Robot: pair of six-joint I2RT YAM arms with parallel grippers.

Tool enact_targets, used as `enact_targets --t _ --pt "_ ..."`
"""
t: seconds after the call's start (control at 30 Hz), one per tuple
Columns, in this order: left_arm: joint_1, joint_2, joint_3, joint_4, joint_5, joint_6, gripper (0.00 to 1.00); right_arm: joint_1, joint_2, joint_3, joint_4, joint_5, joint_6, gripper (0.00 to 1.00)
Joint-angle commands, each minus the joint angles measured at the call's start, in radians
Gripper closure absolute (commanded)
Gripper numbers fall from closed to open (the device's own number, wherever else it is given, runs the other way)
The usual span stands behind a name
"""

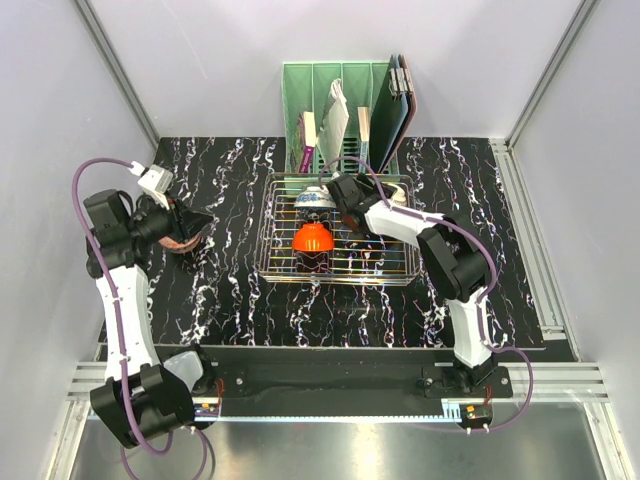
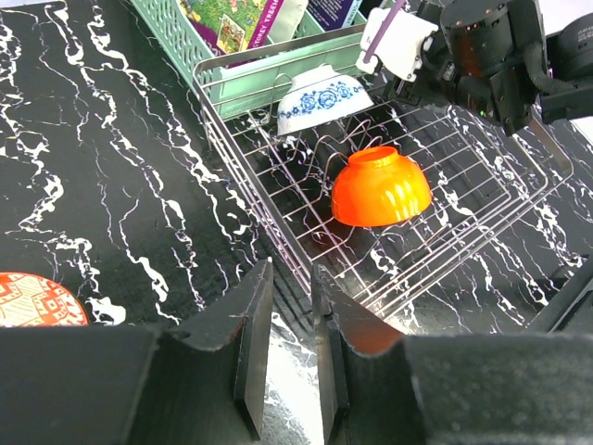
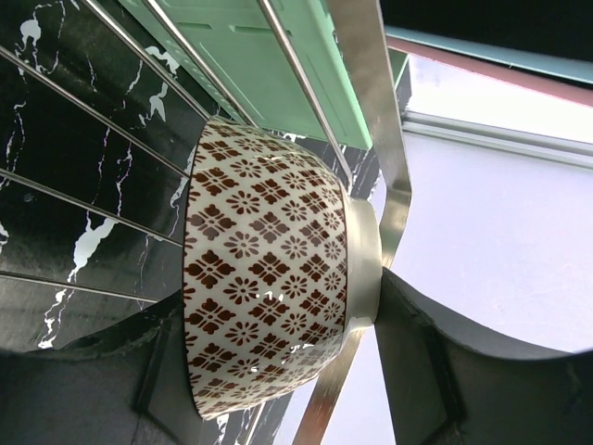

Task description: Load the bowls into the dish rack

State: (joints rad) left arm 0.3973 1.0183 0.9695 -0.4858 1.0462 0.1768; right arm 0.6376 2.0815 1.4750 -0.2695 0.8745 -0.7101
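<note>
- Cream lattice bowl (image 3: 269, 269) was clamped in the right gripper (image 3: 283, 352), one finger at the rim, the other at the foot. It sat on its side inside the dish rack (image 1: 275, 262), at the far right end, against the wires.
- So which step, placing?
- I'd say so: third bowl going in. Orange bowl (image 1: 312, 238) and white-blue bowl (image 1: 312, 200) were already parked mid-rack, tipped on edge.
- Next move?
- My guess: seat the rim between tines so it can't roll, then spread the fingers and back out upward without snagging a wire.
- Right arm pose?
- Reached forward and leftward, elbow bent over the rack's right end, wrist at the far rail by the green organizer (image 1: 340, 85).
- Left side?
- Left gripper (image 2: 289, 334) showed a narrow gap with nothing in it. It hung high over the worktop (image 2: 111, 167), left of the rack, pointing toward it. Red-patterned bowl (image 2: 37, 298) sat below it on the worktop, not held. Left arm stood up from its base, elbow folded.
- Other bowls?
- None that I could see.
</note>
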Motion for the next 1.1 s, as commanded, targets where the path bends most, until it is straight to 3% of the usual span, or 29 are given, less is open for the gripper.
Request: enact_targets --t 0.0,0.2,0.3,0.47,0.57,0.97,1.07 --pt "0.015 -0.007 0.017 -0.013 0.04 0.03 0.74 0.017 0.029 -0.044 0.032 -0.003 -0.005 0.87" --pt "0.029 -0.006 0.029 -0.028 0.049 0.044 0.74 0.034 0.026 -0.094 0.032 -0.023 0.008 0.6" --pt "0.034 -0.004 0.028 -0.031 0.054 0.046 0.74 0.039 0.02 -0.119 0.03 -0.04 0.011 0.39" --pt "0.04 -0.007 0.028 -0.034 0.052 0.049 0.74 0.047 0.003 -0.136 0.004 -0.075 0.035 0.28" --pt "0.043 -0.006 0.028 -0.039 0.055 0.047 0.74 0.051 -0.004 -0.136 -0.029 -0.103 0.049 0.16" --pt "0.054 -0.007 0.028 -0.04 0.063 0.049 0.74 0.054 -0.038 -0.134 -0.114 -0.216 0.089 0.0" --pt "0.055 -0.007 0.028 -0.043 0.064 0.049 0.74 0.053 -0.054 -0.139 -0.134 -0.249 0.089 0.0"
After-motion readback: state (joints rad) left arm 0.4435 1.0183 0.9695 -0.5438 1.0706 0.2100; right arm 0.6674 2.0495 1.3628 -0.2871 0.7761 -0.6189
